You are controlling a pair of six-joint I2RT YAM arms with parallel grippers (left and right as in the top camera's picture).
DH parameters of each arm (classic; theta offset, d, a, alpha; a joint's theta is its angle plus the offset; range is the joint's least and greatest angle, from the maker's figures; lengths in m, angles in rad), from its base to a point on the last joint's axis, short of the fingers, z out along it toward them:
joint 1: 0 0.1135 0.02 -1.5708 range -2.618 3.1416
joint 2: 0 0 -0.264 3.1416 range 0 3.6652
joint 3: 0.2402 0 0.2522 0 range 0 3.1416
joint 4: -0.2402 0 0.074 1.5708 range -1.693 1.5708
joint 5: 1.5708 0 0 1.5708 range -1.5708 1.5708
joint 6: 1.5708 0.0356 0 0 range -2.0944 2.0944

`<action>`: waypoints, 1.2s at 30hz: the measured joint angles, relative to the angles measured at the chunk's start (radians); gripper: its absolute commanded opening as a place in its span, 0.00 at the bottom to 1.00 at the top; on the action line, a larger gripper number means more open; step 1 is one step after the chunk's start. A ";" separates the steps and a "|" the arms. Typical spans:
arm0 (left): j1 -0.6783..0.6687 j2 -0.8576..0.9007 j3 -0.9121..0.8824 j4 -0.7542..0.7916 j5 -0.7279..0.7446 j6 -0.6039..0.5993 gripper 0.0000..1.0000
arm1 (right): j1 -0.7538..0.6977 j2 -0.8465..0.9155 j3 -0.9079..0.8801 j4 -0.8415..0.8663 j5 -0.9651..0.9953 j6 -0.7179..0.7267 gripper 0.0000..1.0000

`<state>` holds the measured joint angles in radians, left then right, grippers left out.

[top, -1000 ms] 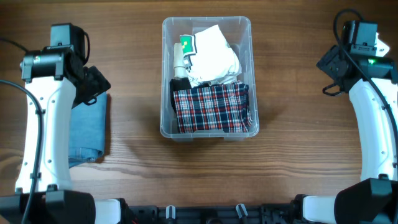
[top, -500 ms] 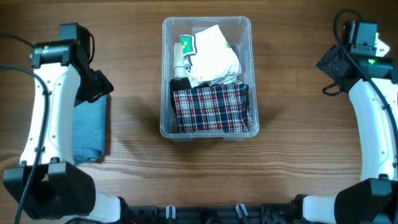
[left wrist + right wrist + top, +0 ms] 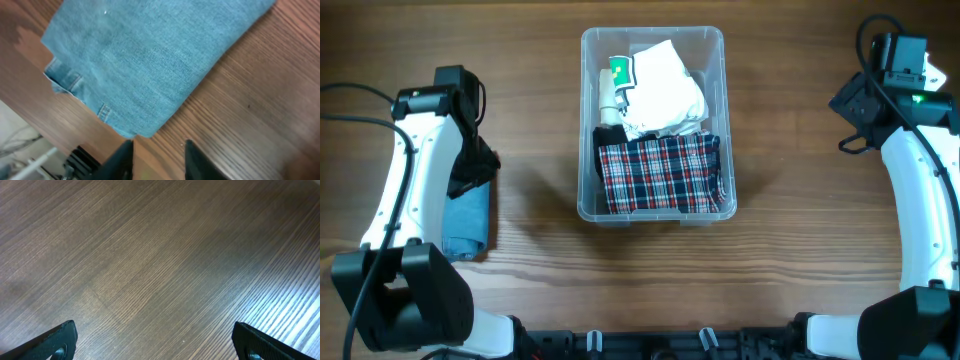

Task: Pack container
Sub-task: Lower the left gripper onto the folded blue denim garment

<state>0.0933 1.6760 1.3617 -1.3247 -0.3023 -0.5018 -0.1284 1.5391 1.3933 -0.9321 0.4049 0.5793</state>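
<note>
Clear plastic, the rectangular container holds rumpled plaid cloth. Left of it, my left gripper hangs narrowly parted, gripping nothing, by folded denim; right of it, my right gripper gapes wide.

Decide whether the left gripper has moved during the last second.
Yes. In the overhead view the left gripper has shifted down the picture, further over the upper end of the folded jeans, which stayed put left of the container.
</note>
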 measured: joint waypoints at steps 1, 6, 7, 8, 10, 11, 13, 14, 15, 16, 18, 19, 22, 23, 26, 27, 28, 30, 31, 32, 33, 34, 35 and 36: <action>0.002 0.000 -0.003 0.004 0.002 -0.008 0.04 | 0.000 0.000 0.000 0.000 0.000 0.000 1.00; 0.031 0.000 -0.014 0.010 0.001 -0.016 0.04 | 0.000 0.000 0.000 0.000 0.000 0.000 1.00; 0.039 0.000 -0.015 0.010 0.001 -0.021 0.04 | 0.000 0.000 0.000 0.000 0.000 0.000 1.00; 0.048 0.000 -0.018 0.011 0.001 -0.029 0.04 | 0.000 0.000 0.000 0.000 0.000 0.000 1.00; 0.068 0.000 -0.029 0.019 0.001 -0.040 0.04 | 0.000 0.000 0.000 0.000 0.000 0.000 1.00; 0.075 0.000 -0.037 0.024 0.001 -0.043 0.04 | 0.000 0.000 0.000 0.000 0.000 0.000 1.00; 0.093 0.000 -0.071 0.056 0.009 -0.054 0.04 | 0.000 0.000 0.000 0.000 0.000 0.000 1.00; 0.099 0.000 -0.093 0.080 0.016 -0.058 0.04 | 0.000 0.000 0.000 0.000 0.000 0.000 1.00; 0.101 0.000 -0.109 0.094 0.022 -0.058 0.04 | 0.000 0.000 0.000 0.000 0.000 0.000 1.00; 0.104 0.000 -0.127 0.111 0.030 -0.060 0.04 | 0.000 0.000 0.000 0.000 0.000 0.000 1.00; 0.105 0.000 -0.164 0.148 0.047 -0.062 0.04 | 0.000 0.000 0.000 0.000 0.000 0.000 1.00; 0.105 0.000 -0.184 0.170 0.057 -0.063 0.04 | 0.000 0.000 0.000 0.000 0.000 0.000 1.00; 0.105 0.000 -0.224 0.216 0.074 -0.075 0.04 | 0.000 0.000 0.000 0.000 0.000 0.000 1.00; 0.106 0.000 -0.232 0.223 0.077 -0.081 0.04 | 0.000 0.000 0.000 0.000 0.000 0.000 1.00; 0.116 0.000 -0.258 0.239 0.086 -0.093 0.04 | 0.000 0.000 0.000 0.000 0.000 0.000 1.00; 0.122 0.000 -0.262 0.242 0.087 -0.097 0.04 | 0.000 0.000 0.000 0.000 0.000 0.000 1.00; 0.128 0.000 -0.263 0.246 0.087 -0.100 0.04 | 0.000 0.000 0.000 0.000 0.000 0.000 1.00; 0.143 0.000 -0.264 0.257 0.085 -0.107 0.04 | 0.000 0.000 0.000 0.000 0.000 0.000 1.00; 0.152 0.000 -0.264 0.263 0.082 -0.109 0.04 | 0.000 0.000 0.000 0.000 0.000 0.000 1.00; 0.161 0.000 -0.264 0.270 0.075 -0.111 0.04 | 0.000 0.000 0.000 0.000 0.000 0.000 1.00; 0.167 0.000 -0.264 0.276 0.070 -0.111 0.04 | 0.000 0.000 0.000 0.000 0.000 0.000 1.00; 0.177 0.000 -0.264 0.283 0.064 -0.111 0.04 | 0.000 0.000 0.000 0.000 0.000 0.000 1.00; 0.185 0.000 -0.264 0.290 0.060 -0.111 0.04 | 0.000 0.000 0.000 0.000 0.000 0.000 1.00; 0.194 0.000 -0.264 0.298 0.058 -0.113 0.04 | 0.000 0.000 0.000 0.000 0.000 0.000 1.00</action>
<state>0.2874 1.6760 1.0981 -1.0267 -0.2440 -0.6144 -0.1284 1.5391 1.3933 -0.9321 0.4049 0.5793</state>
